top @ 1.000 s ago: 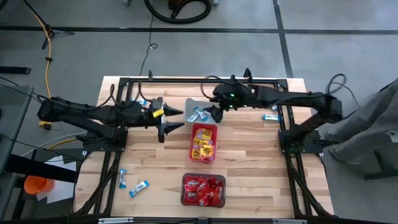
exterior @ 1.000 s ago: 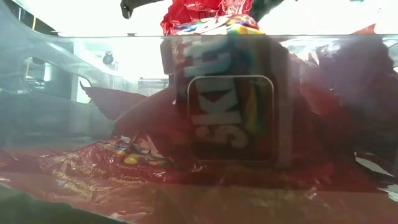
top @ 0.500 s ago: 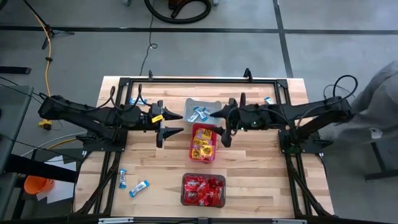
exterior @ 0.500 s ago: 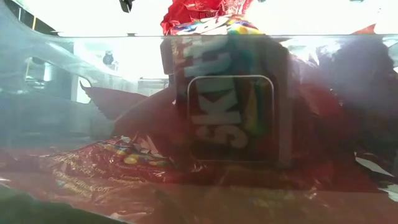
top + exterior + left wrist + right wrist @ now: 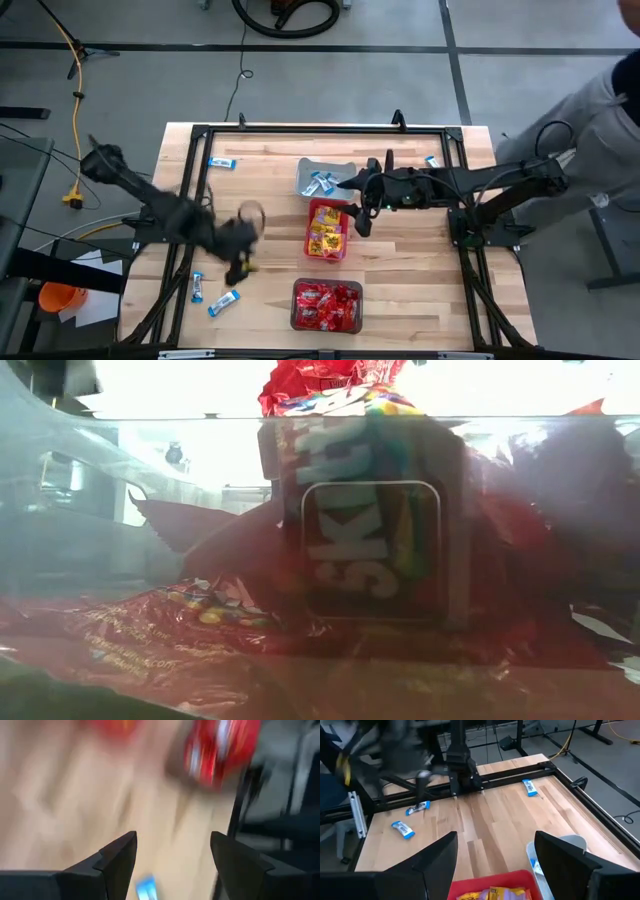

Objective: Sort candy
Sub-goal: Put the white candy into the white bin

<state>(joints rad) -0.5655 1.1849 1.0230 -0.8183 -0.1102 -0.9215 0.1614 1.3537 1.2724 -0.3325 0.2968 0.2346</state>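
Observation:
Blue-and-white candy packets lie flat on the wood: two near the left front (image 5: pixel 197 287) (image 5: pixel 224 302), one far left (image 5: pixel 222 162), one far right (image 5: pixel 431 161). My left gripper (image 5: pixel 237 272) hangs open and empty just right of the front pair, pointing steeply down; one blue packet (image 5: pixel 146 887) shows between its fingers in the blurred left wrist view (image 5: pixel 172 865). My right gripper (image 5: pixel 361 203) stands open and empty above the gap between the grey bin (image 5: pixel 341 166) and the pink bin (image 5: pixel 311 232); its wrist view (image 5: pixel 495 860) looks across the table.
The grey bin holds blue packets, the pink bin (image 5: pixel 485 876) yellow ones, and the dark bin (image 5: pixel 296 306) at the front red ones (image 5: pixel 370 540). A black frame (image 5: pixel 320 129) rims the table. A person's sleeve (image 5: pixel 610 120) is at the right.
My left gripper has swung from beside the grey bin toward the table's near left, sunk well down and tipped steeply down above the two front blue packets. My right gripper has drawn back from over the grey bin toward the near edge, then held still.

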